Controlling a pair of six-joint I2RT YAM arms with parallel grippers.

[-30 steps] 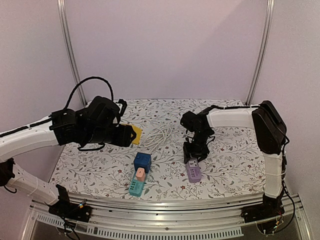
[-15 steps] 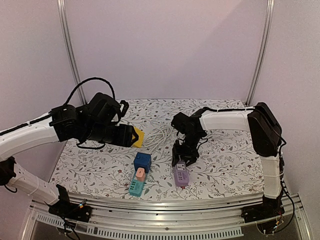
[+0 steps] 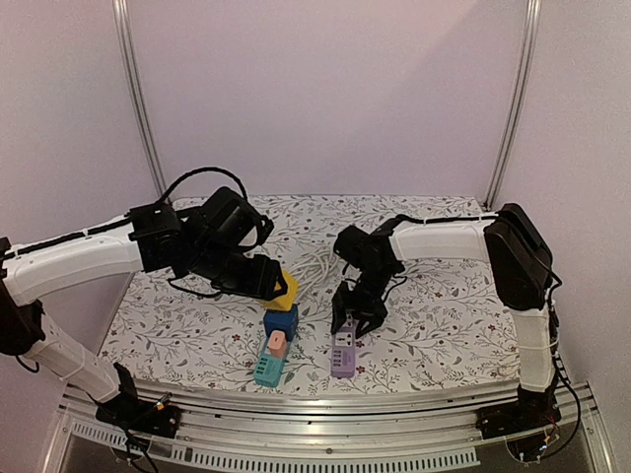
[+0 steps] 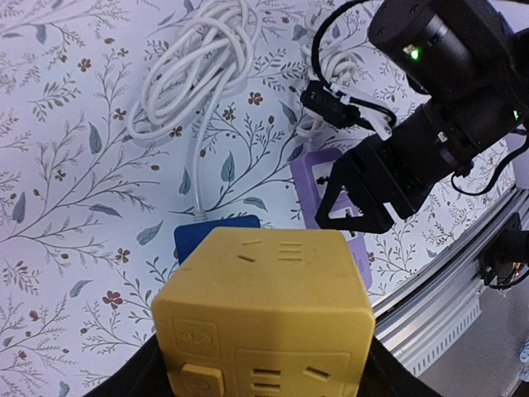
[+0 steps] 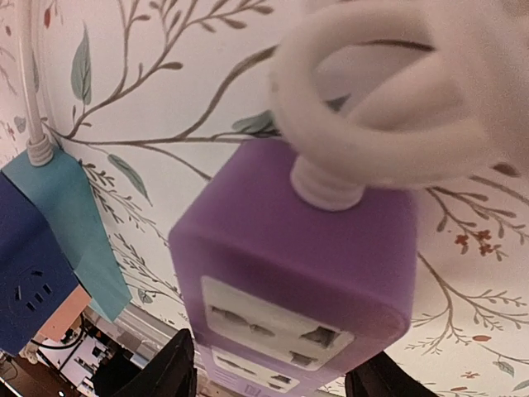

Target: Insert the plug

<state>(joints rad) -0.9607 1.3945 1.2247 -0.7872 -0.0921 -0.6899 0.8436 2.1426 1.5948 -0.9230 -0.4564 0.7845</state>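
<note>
Left pincer (image 3: 274,284) is pinching a yellow cube (image 4: 264,314) with little socket slots on its sides. It holds the cube up in the air, right over a blue cube (image 3: 281,321) that sits on a teal strip, near the near edge and a bit toward the left edge. From the left wrist, only a strip of the blue cube peeks out past the yellow one. The two cubes do not touch.

Right pincer (image 3: 347,320) points down at the far end of a purple socket strip (image 3: 343,357). This strip lies flat near the middle of the near edge, with its long side running from near to far. One dark finger (image 5: 161,368) shows on each side of the strip. I cannot tell if they squeeze it or just stand beside it. A white cord comes out of the strip's far end and curls into a loop.

The teal strip reaches out from under the blue cube toward the near edge, with a pink plug (image 3: 277,344) standing on it. The purple strip is near these but apart from them. A bundle of white cable (image 3: 315,266) lies in the middle of the worktop, behind the cubes.
</note>
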